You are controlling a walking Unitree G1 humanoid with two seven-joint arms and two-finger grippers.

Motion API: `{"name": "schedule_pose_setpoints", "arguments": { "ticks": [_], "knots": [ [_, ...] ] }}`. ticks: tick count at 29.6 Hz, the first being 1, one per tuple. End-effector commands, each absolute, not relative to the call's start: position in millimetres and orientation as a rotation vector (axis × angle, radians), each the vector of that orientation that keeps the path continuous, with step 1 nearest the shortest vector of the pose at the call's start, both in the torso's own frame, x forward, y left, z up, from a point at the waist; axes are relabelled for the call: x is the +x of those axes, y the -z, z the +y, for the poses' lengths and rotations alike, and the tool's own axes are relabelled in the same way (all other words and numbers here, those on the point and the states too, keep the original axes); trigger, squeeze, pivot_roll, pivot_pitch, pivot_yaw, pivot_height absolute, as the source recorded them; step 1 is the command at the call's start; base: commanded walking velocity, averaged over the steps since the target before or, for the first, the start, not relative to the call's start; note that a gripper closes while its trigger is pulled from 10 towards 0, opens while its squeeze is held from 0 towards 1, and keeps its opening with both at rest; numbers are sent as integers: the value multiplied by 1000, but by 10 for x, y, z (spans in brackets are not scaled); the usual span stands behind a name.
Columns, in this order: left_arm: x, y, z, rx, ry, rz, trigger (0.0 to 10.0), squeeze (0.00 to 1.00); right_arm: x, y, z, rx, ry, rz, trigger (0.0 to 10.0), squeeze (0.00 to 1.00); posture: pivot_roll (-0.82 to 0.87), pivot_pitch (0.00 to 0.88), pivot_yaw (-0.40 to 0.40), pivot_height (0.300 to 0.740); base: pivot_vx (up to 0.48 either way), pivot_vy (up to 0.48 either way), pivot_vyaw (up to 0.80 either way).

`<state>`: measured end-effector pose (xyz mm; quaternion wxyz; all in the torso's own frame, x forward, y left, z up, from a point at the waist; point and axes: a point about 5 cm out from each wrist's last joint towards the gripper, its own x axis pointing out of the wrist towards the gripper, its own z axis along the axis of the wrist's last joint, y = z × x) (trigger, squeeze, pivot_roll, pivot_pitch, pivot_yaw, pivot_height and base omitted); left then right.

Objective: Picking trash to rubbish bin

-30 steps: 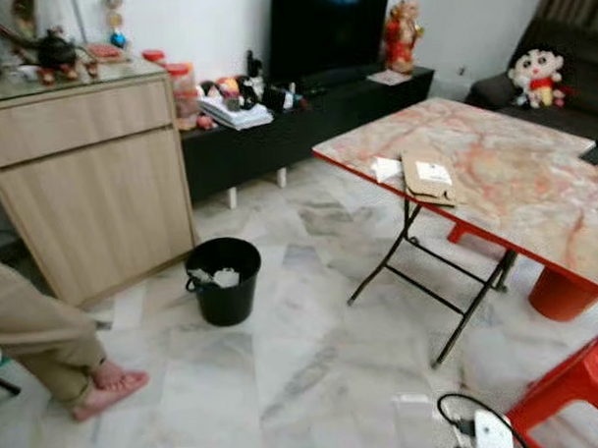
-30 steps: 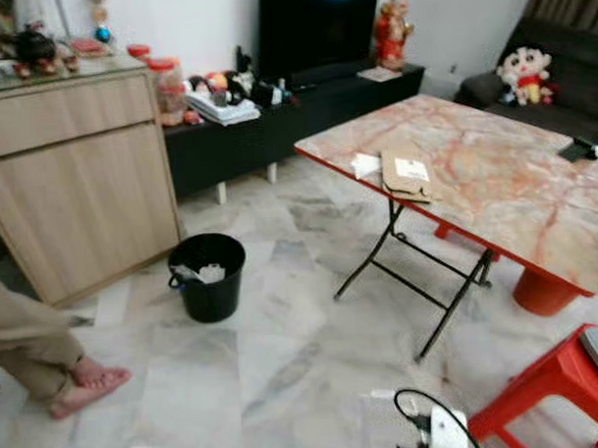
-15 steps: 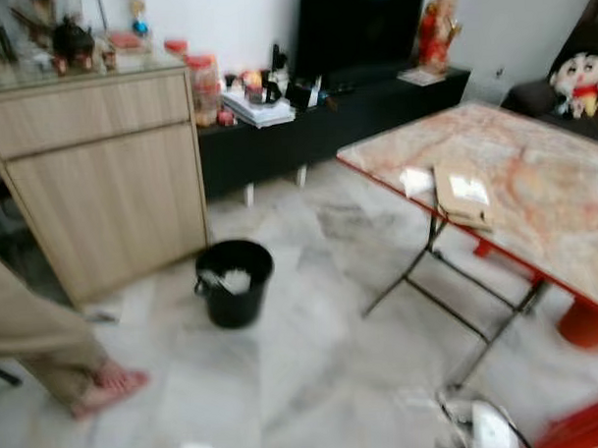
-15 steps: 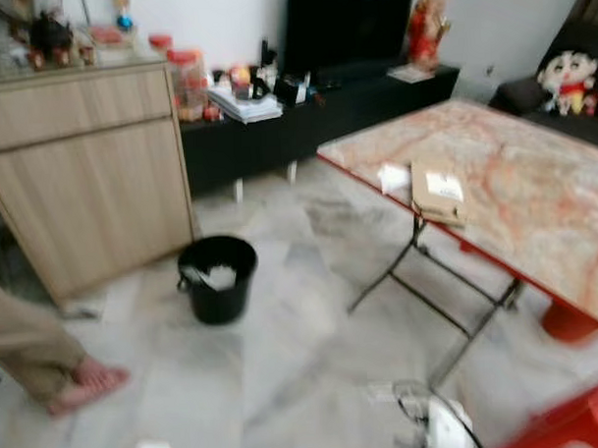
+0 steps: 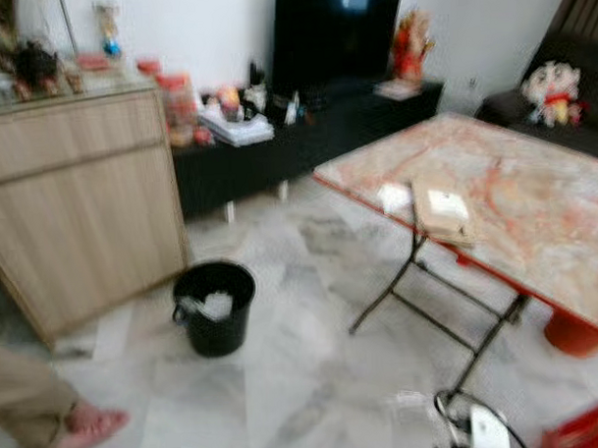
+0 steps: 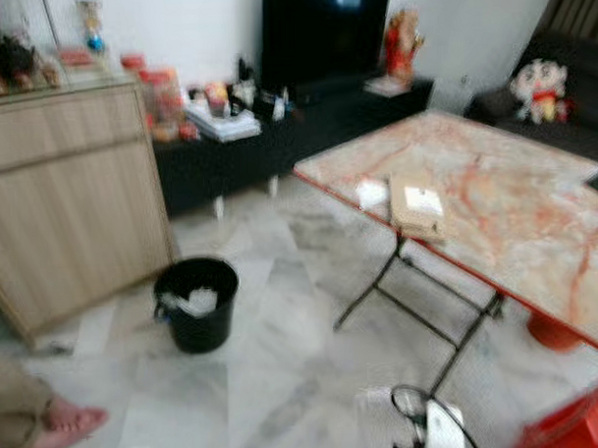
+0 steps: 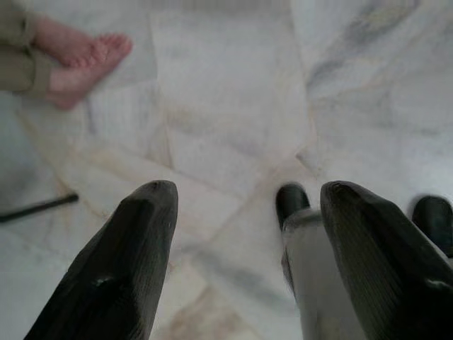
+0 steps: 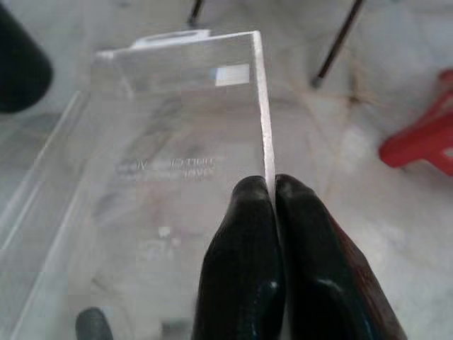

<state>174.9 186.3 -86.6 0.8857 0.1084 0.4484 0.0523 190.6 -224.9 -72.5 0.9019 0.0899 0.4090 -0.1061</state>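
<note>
A black rubbish bin (image 5: 214, 308) stands on the marble floor near a wooden cabinet, with white trash inside it. My right gripper (image 8: 272, 185) is shut on the rim of a clear plastic box (image 8: 177, 127), held low above the floor. In the left eye view the right wrist (image 5: 483, 434) sits at the bottom edge, well to the right of the bin. My left gripper (image 7: 244, 195) hangs open over bare floor with nothing between its fingers. On the folding table (image 5: 535, 235) lie a brown envelope (image 5: 443, 211) and a white crumpled paper (image 5: 392, 196).
A person's bare foot (image 5: 80, 428) rests on the floor at the left, also in the left wrist view as a foot (image 7: 78, 60). The wooden cabinet (image 5: 72, 202) and a black TV bench (image 5: 306, 135) line the back. Red stools (image 5: 581, 430) stand under and beside the table.
The camera has swayed and the picture is more blurred; the scene has shifted in frame. No object has visibly moved on its own.
</note>
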Motion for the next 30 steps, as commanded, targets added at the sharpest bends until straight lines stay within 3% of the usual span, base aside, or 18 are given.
{"name": "schedule_pose_setpoints", "arguments": {
  "ticks": [1,20,30],
  "knots": [
    [1758,874,1753,205,-90,932,10000,0,1904,706,-2331,171,240,840,10000,0,-84,30,-118,740,334,0,800],
    [1748,879,1755,195,-100,935,10000,0,1937,684,-2350,176,250,830,10000,0,-87,48,-123,740,334,0,579],
    [1735,884,1752,193,-101,936,10000,0,1923,689,-2358,193,264,828,10000,0,-84,58,-123,740,337,0,0]
  ]
}}
